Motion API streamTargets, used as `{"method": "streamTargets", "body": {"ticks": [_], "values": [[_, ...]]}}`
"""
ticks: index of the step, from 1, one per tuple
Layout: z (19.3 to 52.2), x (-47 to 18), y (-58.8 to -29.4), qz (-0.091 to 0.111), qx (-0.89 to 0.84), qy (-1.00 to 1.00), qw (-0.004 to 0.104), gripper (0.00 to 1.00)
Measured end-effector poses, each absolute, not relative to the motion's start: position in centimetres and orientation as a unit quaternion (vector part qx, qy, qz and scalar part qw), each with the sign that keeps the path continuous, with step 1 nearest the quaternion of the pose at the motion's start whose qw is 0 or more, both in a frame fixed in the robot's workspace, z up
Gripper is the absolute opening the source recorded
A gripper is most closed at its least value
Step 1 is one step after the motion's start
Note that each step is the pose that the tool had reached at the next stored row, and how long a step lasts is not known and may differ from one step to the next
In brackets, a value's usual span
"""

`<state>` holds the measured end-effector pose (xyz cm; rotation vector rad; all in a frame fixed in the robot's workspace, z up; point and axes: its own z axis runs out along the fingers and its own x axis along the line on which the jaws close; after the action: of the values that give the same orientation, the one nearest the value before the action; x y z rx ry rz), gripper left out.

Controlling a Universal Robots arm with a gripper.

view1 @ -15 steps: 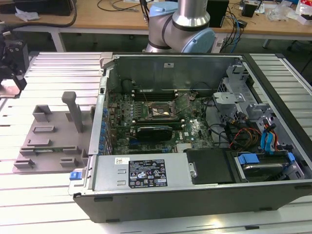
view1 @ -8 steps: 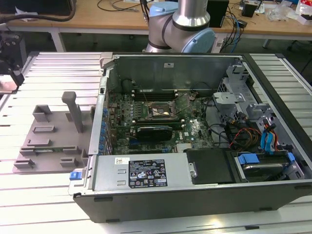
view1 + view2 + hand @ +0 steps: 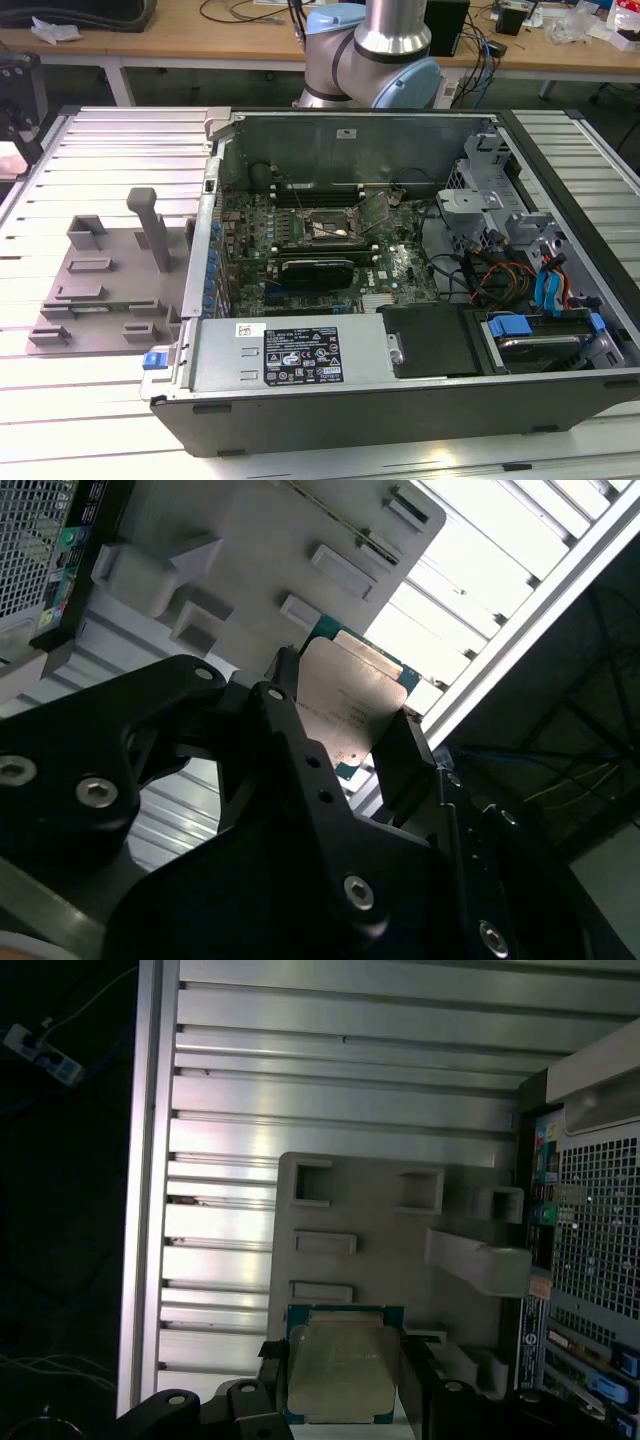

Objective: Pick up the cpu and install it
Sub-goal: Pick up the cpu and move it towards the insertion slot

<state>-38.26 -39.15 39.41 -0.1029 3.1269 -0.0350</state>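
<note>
In both wrist views my gripper is shut on the cpu, a flat square chip with a silver-grey top and a thin green rim. One black finger and the other finger press on opposite edges of the chip. The chip hangs well above the grey plastic fixture plate lying on the slatted table. In the exterior view the motherboard's dark socket sits inside the open computer case, with its metal latch frame tilted up.
The arm's base stands behind the case. A tall post rises from the fixture plate. A long black card lies in front of the socket. Drive cages and cables crowd the case on the exterior view's right. The table's edge borders dark floor.
</note>
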Motion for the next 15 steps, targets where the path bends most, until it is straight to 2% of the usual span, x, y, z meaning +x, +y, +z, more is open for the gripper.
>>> {"method": "streamTargets", "body": {"ticks": [15], "values": [[41.4, -37.4, -39.2, -0.011, -0.033, 0.999, 0.006, 0.54]]}}
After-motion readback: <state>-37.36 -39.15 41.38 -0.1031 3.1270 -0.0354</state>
